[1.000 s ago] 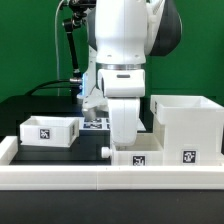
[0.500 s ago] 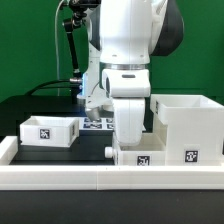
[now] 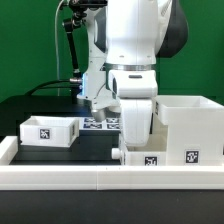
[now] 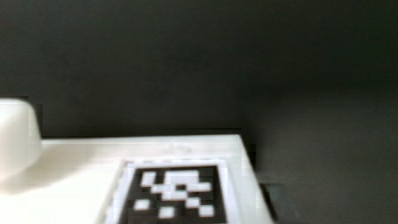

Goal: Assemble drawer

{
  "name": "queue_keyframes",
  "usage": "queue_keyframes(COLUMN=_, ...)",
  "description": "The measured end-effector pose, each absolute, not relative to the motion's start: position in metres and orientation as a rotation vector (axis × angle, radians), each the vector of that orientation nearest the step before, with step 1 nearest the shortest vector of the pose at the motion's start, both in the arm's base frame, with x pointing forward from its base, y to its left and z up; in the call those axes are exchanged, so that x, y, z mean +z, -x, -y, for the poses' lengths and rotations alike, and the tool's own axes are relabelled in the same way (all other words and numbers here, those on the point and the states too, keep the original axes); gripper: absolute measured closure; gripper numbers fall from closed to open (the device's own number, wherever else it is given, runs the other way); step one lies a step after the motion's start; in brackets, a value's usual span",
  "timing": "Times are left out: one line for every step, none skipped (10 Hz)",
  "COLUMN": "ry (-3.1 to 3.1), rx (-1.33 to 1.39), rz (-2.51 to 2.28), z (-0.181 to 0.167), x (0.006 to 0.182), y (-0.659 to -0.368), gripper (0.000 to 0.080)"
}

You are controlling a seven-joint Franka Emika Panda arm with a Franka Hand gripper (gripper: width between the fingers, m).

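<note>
Exterior view: the drawer is seen in three separate parts, none mated yet. The box housing (image 3: 188, 122) is at the exterior view's right, its open side apparently facing up. The centre tray (image 3: 140, 158) is just beside it, against the border wall (image 3: 70, 178). The outer tray (image 3: 48, 131) is well apart at the exterior view's left.

The tool (image 3: 133, 146) is lowered over the left side of the centre tray, with its fingertips hidden by the tray wall. Whether it is released or clenched cannot be told. In the wrist view only a white tagged face (image 4: 175, 190) is shown close up, with dark tabletop (image 4: 214, 60) beyond.

Step judged: centre tray being grasped or repositioned, with insertion not started. For the next move a confirmed grip on the tray wall is needed, then alignment with the housing opening. The housing may first have to be turned.

No brand or text can be read. Only black-and-white square tags are seen on the parts and on the marker board (image 3: 100, 122).
</note>
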State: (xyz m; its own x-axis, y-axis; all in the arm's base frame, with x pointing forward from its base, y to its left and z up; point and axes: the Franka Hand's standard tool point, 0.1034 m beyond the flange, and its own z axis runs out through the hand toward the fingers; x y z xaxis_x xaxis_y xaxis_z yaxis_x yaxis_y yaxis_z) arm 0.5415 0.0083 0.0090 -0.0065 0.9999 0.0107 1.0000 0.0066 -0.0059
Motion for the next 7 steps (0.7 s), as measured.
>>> queue_keyframes(ry=2.197, rx=0.000, rz=2.235, z=-0.008, x=0.008, y=-0.542, gripper=0.0755)
queue_keyframes(ry=2.199, rx=0.000, rz=2.233, z=-0.008, x=0.008, y=-0.542, gripper=0.0755)
queue_keyframes(ry=2.199, rx=0.001, rz=2.232, z=-0.007, x=0.008, y=-0.542, gripper=0.0714)
queue_keyframes(ry=2.216, rx=0.002, rz=2.210, z=-0.005, x=0.009, y=-0.541, gripper=0.0546)
queue_keyframes(ry=2.246, rx=0.004, rz=2.177, z=0.000, x=0.014, y=-0.542, gripper=0.0546)
queue_keyframes(ry=2.278, rx=0.016, rz=2.138, z=0.001, x=0.017, y=-0.542, gripper=0.0407)
queue_keyframes(ry=2.286, rx=0.025, rz=2.134, z=-0.002, x=0.023, y=-0.544, gripper=0.0272)
